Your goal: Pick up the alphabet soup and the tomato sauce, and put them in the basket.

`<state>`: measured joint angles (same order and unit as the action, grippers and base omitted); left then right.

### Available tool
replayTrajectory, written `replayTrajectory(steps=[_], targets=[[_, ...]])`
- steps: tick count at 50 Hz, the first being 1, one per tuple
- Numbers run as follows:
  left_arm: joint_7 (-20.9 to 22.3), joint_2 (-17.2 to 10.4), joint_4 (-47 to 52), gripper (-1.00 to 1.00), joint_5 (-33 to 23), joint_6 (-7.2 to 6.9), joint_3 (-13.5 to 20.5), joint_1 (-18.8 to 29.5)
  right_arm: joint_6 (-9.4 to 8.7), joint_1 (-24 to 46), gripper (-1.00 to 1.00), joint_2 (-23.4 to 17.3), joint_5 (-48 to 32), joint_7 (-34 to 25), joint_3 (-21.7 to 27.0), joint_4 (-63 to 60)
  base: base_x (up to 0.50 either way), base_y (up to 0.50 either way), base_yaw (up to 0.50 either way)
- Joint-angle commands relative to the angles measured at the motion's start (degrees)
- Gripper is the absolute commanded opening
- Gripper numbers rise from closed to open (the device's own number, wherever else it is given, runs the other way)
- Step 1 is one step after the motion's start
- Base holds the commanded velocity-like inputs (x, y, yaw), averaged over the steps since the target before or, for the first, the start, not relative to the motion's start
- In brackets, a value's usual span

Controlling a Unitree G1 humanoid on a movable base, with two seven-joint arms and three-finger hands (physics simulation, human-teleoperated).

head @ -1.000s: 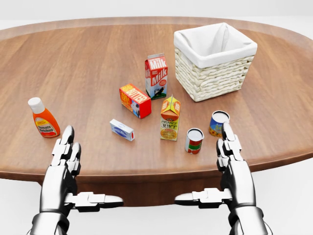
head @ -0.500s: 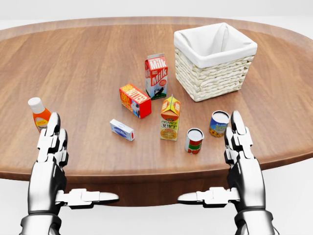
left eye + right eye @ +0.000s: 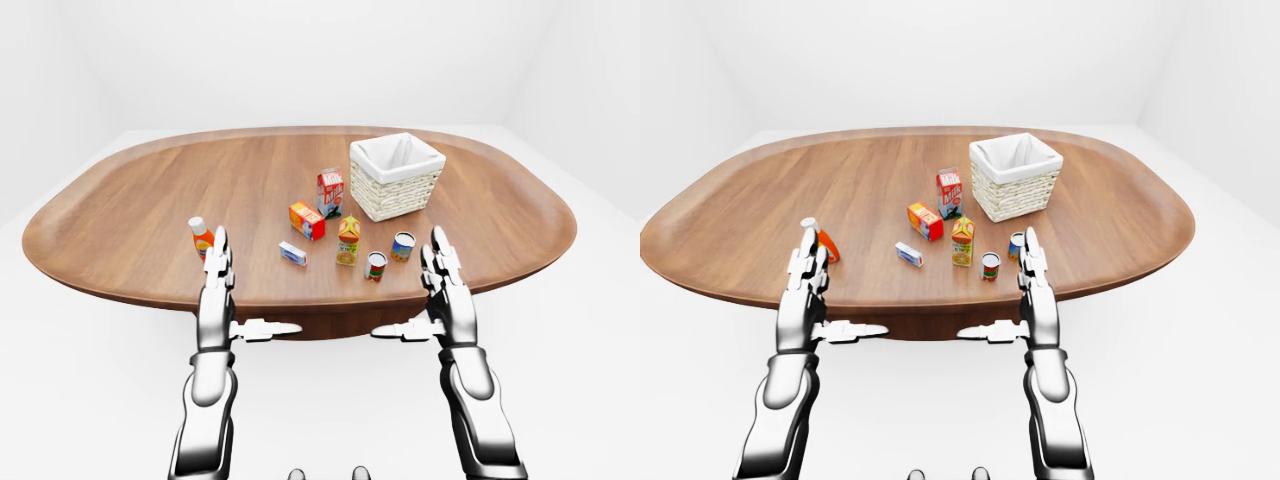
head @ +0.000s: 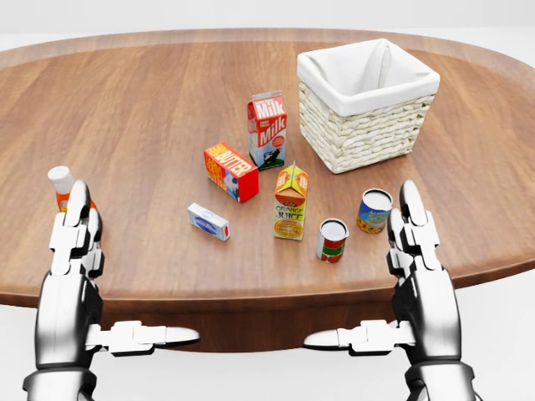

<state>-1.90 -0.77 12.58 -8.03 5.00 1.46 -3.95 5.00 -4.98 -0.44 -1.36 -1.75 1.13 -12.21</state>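
head view shows a wide oval table of brown wood [image 4: 167, 109] in a plain white room, its near edge crossing the bottom of the view. nearest, the silver left hand [image 4: 68, 276] and silver right hand [image 4: 422, 276] stand over that edge with fingers straight and spread, thumbs pointing inward, gripping nothing. the orange ketchup bottle with a white cap [image 4: 60, 190] stands upright just behind the left hand's fingertips, mostly hidden by them. just left of the right hand's fingertips stands the blue and yellow alphabet soup can [image 4: 374, 210], upright, long axis vertical, silver lid facing up. beside it to the left is the red and green tomato sauce can [image 4: 332, 241], also upright, apart from the soup. further left come the orange juice carton [image 4: 290, 202] and a small white and blue box [image 4: 208, 221] lying flat. beyond them lie the red butter box [image 4: 231, 171] and the upright red and white milk carton [image 4: 267, 129]. farthest, at upper right, sits the square wicker basket with white cloth lining [image 4: 364, 125]; only the lining shows inside.
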Motion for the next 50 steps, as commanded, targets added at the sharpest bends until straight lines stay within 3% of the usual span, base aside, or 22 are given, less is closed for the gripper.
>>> replayTrajectory(steps=[1, 15, 50], targets=[[-0.1, 0.0, 0.9, 1.0, -0.5, 0.0, 0.0, -0.2, 0.0, -0.2, 1.0, 0.0, -0.3, 0.0, -0.1, -0.6, 0.0, 0.0, 0.0], [0.0, 0.0, 0.7, 1.0, -0.3, 0.0, 0.0, 0.0, 0.0, -0.2, 1.0, 0.0, -0.4, 0.0, -0.1, -0.8, 0.0, 0.0, 0.0], [0.1, 0.0, -0.1, 1.0, 0.1, 0.0, 0.1, 0.2, 0.0, -0.1, 1.0, 0.0, -0.3, 0.1, 0.1, -0.1, 0.2, 0.0, 0.0]])
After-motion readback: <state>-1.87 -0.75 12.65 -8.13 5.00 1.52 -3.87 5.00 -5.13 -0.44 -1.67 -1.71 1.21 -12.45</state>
